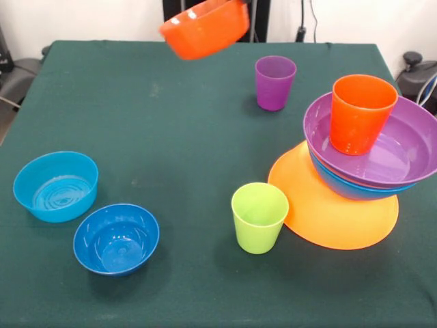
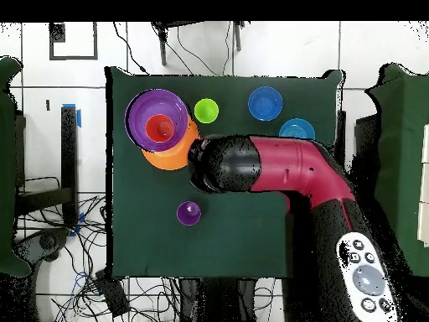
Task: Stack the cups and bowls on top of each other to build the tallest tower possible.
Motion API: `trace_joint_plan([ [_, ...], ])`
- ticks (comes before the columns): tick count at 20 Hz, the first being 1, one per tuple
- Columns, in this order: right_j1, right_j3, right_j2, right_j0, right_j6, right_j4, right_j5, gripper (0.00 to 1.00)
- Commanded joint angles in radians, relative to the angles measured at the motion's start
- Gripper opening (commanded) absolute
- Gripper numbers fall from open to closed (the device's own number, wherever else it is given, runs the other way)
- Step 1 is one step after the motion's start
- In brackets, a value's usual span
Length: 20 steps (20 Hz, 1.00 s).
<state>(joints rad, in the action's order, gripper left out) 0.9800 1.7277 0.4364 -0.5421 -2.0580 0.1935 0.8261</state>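
Dark blue bowl (image 1: 116, 238): nearest, upright, loose on the table (image 1: 171, 130); just beside it the light blue bowl (image 1: 56, 186).
Lime green cup (image 1: 259, 216): upright, just beside the tower's base; a low pass could tip it.
Tower (image 1: 362, 164): orange-yellow bowl (image 1: 328, 212) upturned, blue bowl (image 1: 341, 186) and purple bowl (image 1: 399, 147) nested above and set off-centre; orange cup (image 1: 362, 113) stands inside. A heavy placement could probably slide or tip it.
Purple cup (image 1: 275, 82): farther back, upright, well apart.
Orange bowl (image 1: 205, 27): airborne, tilted, carried high over the middle of the table.
Gripper: fingers closed on the orange bowl; the hold's security is unknown.
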Motion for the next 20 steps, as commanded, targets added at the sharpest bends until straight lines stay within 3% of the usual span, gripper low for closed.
trace_joint_plan([
  [1,-0.024,-0.126,0.01,0.093,-0.134,-0.054,0.091,0.0],
  [7,-0.085,-0.235,-0.019,0.183,-0.178,-0.076,0.109,0.0],
  [13,-0.118,-0.264,-0.071,0.24,-0.19,-0.068,0.088,0.0],
  [20,-0.153,-0.345,-0.122,0.294,-0.202,-0.056,0.16,0.0],
])
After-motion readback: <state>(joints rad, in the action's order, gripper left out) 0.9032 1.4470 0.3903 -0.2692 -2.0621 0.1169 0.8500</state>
